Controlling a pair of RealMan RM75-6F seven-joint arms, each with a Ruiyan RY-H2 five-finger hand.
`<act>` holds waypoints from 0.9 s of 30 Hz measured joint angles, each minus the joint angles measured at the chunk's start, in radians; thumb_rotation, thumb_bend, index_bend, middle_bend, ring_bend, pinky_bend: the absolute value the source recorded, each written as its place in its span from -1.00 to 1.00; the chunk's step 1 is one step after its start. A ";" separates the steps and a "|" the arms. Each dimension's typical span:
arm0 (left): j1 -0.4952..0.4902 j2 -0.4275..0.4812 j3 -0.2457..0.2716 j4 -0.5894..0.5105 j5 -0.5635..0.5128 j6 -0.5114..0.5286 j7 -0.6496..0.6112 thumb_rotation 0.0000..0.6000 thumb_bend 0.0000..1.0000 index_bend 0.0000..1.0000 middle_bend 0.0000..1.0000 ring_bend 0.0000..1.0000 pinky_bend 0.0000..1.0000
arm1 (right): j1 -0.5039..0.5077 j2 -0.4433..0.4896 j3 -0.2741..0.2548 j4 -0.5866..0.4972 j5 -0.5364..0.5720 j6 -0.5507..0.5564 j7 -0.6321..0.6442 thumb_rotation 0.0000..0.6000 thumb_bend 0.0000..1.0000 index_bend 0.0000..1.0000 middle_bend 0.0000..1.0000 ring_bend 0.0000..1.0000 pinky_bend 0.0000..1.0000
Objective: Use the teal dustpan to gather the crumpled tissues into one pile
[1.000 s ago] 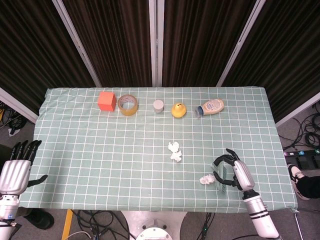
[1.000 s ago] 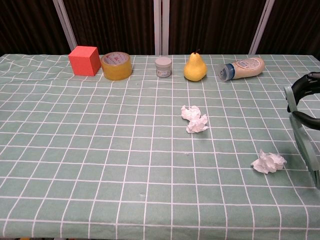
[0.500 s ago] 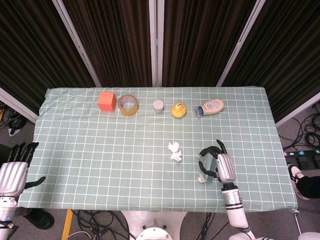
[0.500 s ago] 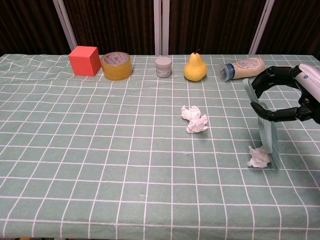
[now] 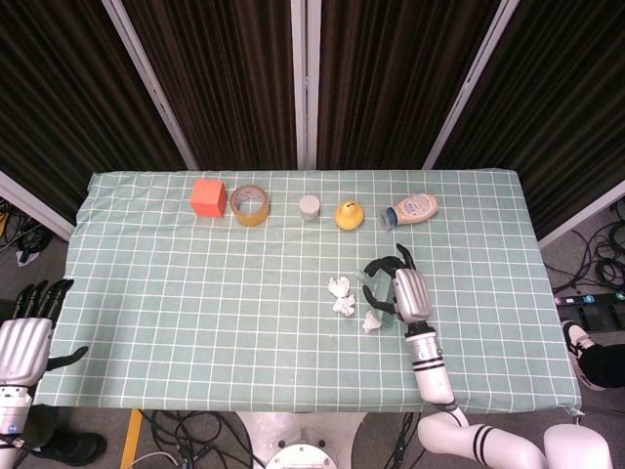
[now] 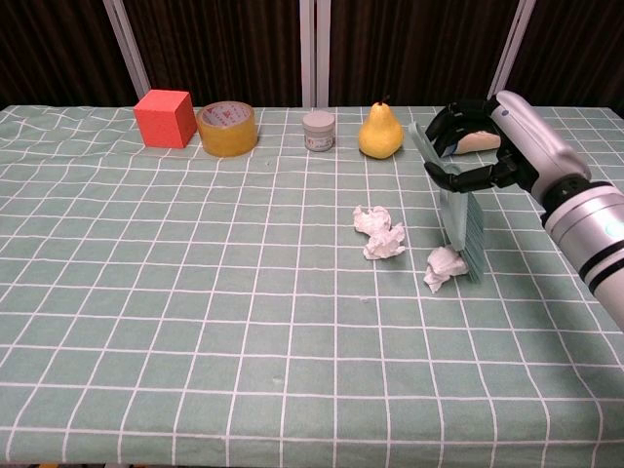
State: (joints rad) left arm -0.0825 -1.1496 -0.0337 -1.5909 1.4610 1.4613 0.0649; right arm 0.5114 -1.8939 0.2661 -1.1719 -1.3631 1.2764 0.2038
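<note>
Head view alone shows the empty, spread left hand (image 5: 24, 337); right hand (image 6: 492, 146) grips the teal dustpan (image 6: 456, 219).

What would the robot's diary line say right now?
right hand: holds teal dustpan | dustpan: against lone tissue | tissue pair: nearby | left hand: idle

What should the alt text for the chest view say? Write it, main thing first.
The right hand holds a teal dustpan upright against a crumpled tissue, close to two more tissues on a green checked tablecloth. Along the far edge stand small items.
</note>
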 measured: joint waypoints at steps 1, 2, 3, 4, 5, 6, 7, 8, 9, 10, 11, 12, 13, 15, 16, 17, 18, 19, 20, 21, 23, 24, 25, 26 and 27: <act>0.001 0.001 0.000 0.000 -0.002 0.001 0.000 1.00 -1.00 -0.90 -0.82 -0.94 -0.91 | 0.005 -0.001 0.008 0.007 -0.004 0.003 0.006 1.00 0.26 0.41 0.23 -0.37 -0.89; 0.002 0.001 -0.001 0.000 -0.005 0.001 -0.001 1.00 -1.00 -0.91 -0.82 -0.94 -0.91 | 0.010 -0.001 0.015 0.012 -0.007 0.006 0.013 1.00 0.26 0.41 0.23 -0.37 -0.89; 0.002 0.002 -0.002 0.000 -0.007 0.000 -0.001 1.00 -1.00 -0.91 -0.82 -0.94 -0.91 | 0.015 0.001 0.024 0.013 -0.008 0.006 0.024 1.00 0.26 0.41 0.23 -0.37 -0.89; 0.002 0.002 -0.002 0.000 -0.008 -0.001 0.000 1.00 -1.00 -0.90 -0.82 -0.94 -0.91 | 0.019 0.004 0.029 0.012 -0.007 0.002 0.032 1.00 0.26 0.41 0.23 -0.37 -0.89; 0.000 0.002 -0.002 -0.002 -0.008 -0.003 0.002 1.00 -1.00 -0.91 -0.82 -0.94 -0.91 | 0.022 0.009 0.032 0.009 -0.006 -0.004 0.039 1.00 0.26 0.41 0.23 -0.37 -0.89; -0.001 0.002 -0.002 -0.004 -0.006 -0.004 0.003 1.00 -1.00 -0.91 -0.82 -0.94 -0.91 | 0.026 0.019 0.035 0.001 -0.007 -0.011 0.045 1.00 0.26 0.41 0.23 -0.37 -0.89; -0.002 0.003 -0.002 -0.005 -0.003 -0.004 0.004 1.00 -1.00 -0.91 -0.82 -0.94 -0.91 | 0.027 0.029 0.036 -0.005 -0.008 -0.013 0.047 1.00 0.26 0.41 0.22 -0.37 -0.89; -0.003 0.004 -0.001 -0.008 0.001 -0.004 0.004 1.00 -1.00 -0.91 -0.82 -0.94 -0.91 | 0.028 0.040 0.035 -0.011 -0.011 -0.013 0.046 1.00 0.26 0.41 0.22 -0.37 -0.89; -0.004 0.006 -0.001 -0.010 0.003 -0.004 0.005 1.00 -1.00 -0.91 -0.82 -0.94 -0.91 | 0.026 0.057 0.033 -0.021 -0.015 -0.011 0.041 1.00 0.26 0.41 0.22 -0.37 -0.89; -0.004 0.007 -0.001 -0.011 0.002 -0.004 0.007 1.00 -1.00 -0.91 -0.82 -0.94 -0.91 | 0.023 0.071 0.031 -0.031 -0.017 -0.008 0.035 1.00 0.26 0.41 0.22 -0.37 -0.89; -0.004 0.008 -0.002 -0.012 0.000 -0.005 0.010 1.00 -1.00 -0.91 -0.82 -0.94 -0.91 | 0.018 0.085 0.028 -0.043 -0.019 -0.005 0.030 1.00 0.26 0.41 0.22 -0.37 -0.89; -0.005 0.008 -0.003 -0.014 -0.002 -0.006 0.011 1.00 -1.00 -0.91 -0.82 -0.94 -0.91 | 0.010 0.104 0.022 -0.064 -0.020 -0.002 0.027 1.00 0.26 0.41 0.22 -0.37 -0.89; -0.006 0.009 -0.004 -0.016 -0.003 -0.008 0.013 1.00 -1.00 -0.91 -0.82 -0.94 -0.91 | 0.003 0.119 0.016 -0.082 -0.022 0.000 0.026 1.00 0.26 0.41 0.22 -0.37 -0.89; -0.011 0.009 -0.005 -0.021 -0.002 -0.012 0.018 1.00 -1.00 -0.91 -0.82 -0.94 -0.91 | -0.015 0.144 0.001 -0.131 -0.026 0.007 0.025 1.00 0.26 0.41 0.23 -0.37 -0.89; -0.013 0.009 -0.005 -0.022 0.000 -0.013 0.021 1.00 -1.00 -0.91 -0.82 -0.94 -0.91 | -0.022 0.152 -0.006 -0.154 -0.027 0.009 0.024 1.00 0.26 0.41 0.23 -0.37 -0.89; -0.016 0.009 -0.005 -0.025 0.004 -0.015 0.025 1.00 -1.00 -0.91 -0.82 -0.94 -0.91 | -0.028 0.159 -0.014 -0.175 -0.029 0.011 0.022 1.00 0.26 0.41 0.22 -0.37 -0.89; -0.018 0.008 -0.005 -0.027 0.007 -0.016 0.029 1.00 -1.00 -0.90 -0.82 -0.94 -0.91 | -0.033 0.166 -0.024 -0.201 -0.030 0.010 0.019 1.00 0.26 0.41 0.22 -0.37 -0.89; -0.019 0.008 -0.005 -0.030 0.009 -0.016 0.032 1.00 -1.00 -0.90 -0.82 -0.94 -0.91 | -0.035 0.167 -0.030 -0.216 -0.030 0.008 0.016 1.00 0.26 0.41 0.22 -0.37 -0.89; -0.020 0.009 -0.005 -0.032 0.010 -0.017 0.036 1.00 -1.00 -0.90 -0.82 -0.94 -0.91 | -0.035 0.165 -0.035 -0.224 -0.029 0.003 0.012 1.00 0.26 0.41 0.23 -0.37 -0.89; -0.020 0.010 -0.005 -0.033 0.010 -0.016 0.037 1.00 -1.00 -0.91 -0.82 -0.94 -0.91 | -0.031 0.157 -0.036 -0.226 -0.027 -0.005 0.008 1.00 0.26 0.41 0.23 -0.37 -0.89; -0.018 0.013 -0.006 -0.036 0.006 -0.014 0.038 1.00 -1.00 -0.91 -0.82 -0.94 -0.91 | -0.020 0.136 -0.033 -0.214 -0.023 -0.017 0.000 1.00 0.26 0.41 0.22 -0.37 -0.89; -0.017 0.014 -0.005 -0.037 0.004 -0.013 0.038 1.00 -1.00 -0.90 -0.82 -0.94 -0.91 | -0.012 0.120 -0.032 -0.199 -0.021 -0.023 -0.005 1.00 0.26 0.41 0.22 -0.37 -0.89; -0.015 0.015 -0.005 -0.037 0.003 -0.012 0.036 1.00 -1.00 -0.90 -0.82 -0.94 -0.91 | -0.007 0.107 -0.031 -0.184 -0.019 -0.028 -0.009 1.00 0.26 0.41 0.22 -0.37 -0.89; -0.012 0.016 -0.003 -0.037 0.001 -0.010 0.035 1.00 -1.00 -0.90 -0.82 -0.94 -0.91 | -0.002 0.094 -0.030 -0.167 -0.018 -0.032 -0.012 1.00 0.26 0.41 0.22 -0.37 -0.89; -0.010 0.016 -0.002 -0.037 0.000 -0.010 0.033 1.00 -1.00 -0.91 -0.82 -0.94 -0.91 | 0.006 0.076 -0.029 -0.142 -0.016 -0.038 -0.014 1.00 0.26 0.41 0.22 -0.37 -0.89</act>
State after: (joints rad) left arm -0.0927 -1.1337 -0.0361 -1.6279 1.4607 1.4516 0.0981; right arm 0.5175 -1.8175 0.2374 -1.3138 -1.3790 1.2384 0.1896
